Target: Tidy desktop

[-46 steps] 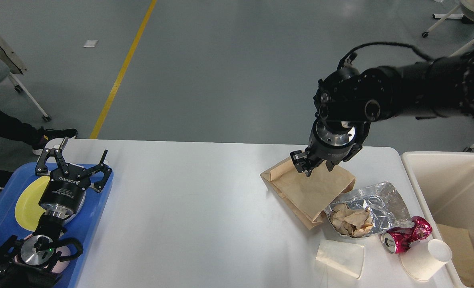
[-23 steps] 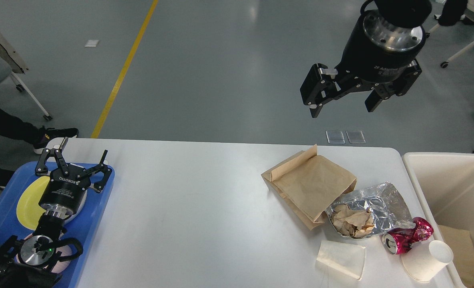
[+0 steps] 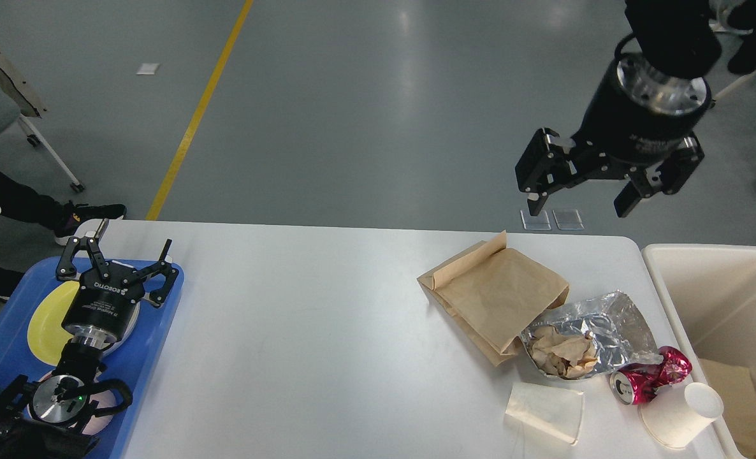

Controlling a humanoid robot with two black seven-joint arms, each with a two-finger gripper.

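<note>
- Clearly, the tidying is only partly done: the desktop [image 3: 327,331], the wide white tabletop filling the lower part of the view, carries a cluster of litter at its right end.
- A brown paper bag [image 3: 496,296] lies flat there, with one corner flap turned up at its far edge.
- Touching its near corner is a crumpled foil wrapper [image 3: 607,325] holding wadded brown paper [image 3: 559,354].
- Just beside the foil lies a crushed pink can [image 3: 649,376]; a white paper cup [image 3: 681,411] on its side touches it, and a flattened translucent cup [image 3: 544,411] lies near the table's front edge.
- A beige bin [image 3: 716,306] stands against the table's right end; some brown paper or card shows inside it, so I judge that some waste is binned already, with five pieces left.
- A blue tray [image 3: 152,344] sits at the left end with a yellow plate [image 3: 46,315] on it.
- The right gripper [image 3: 579,194] hangs high above the table's far right corner, pointing down, fingers spread wide and holding nothing; it is well apart from the bag.
- The left gripper [image 3: 116,252] rests low over the blue tray, pointing away from me, its fingers parted and empty.
- Next, I judge, the right arm has to descend onto one of the litter pieces.
</note>
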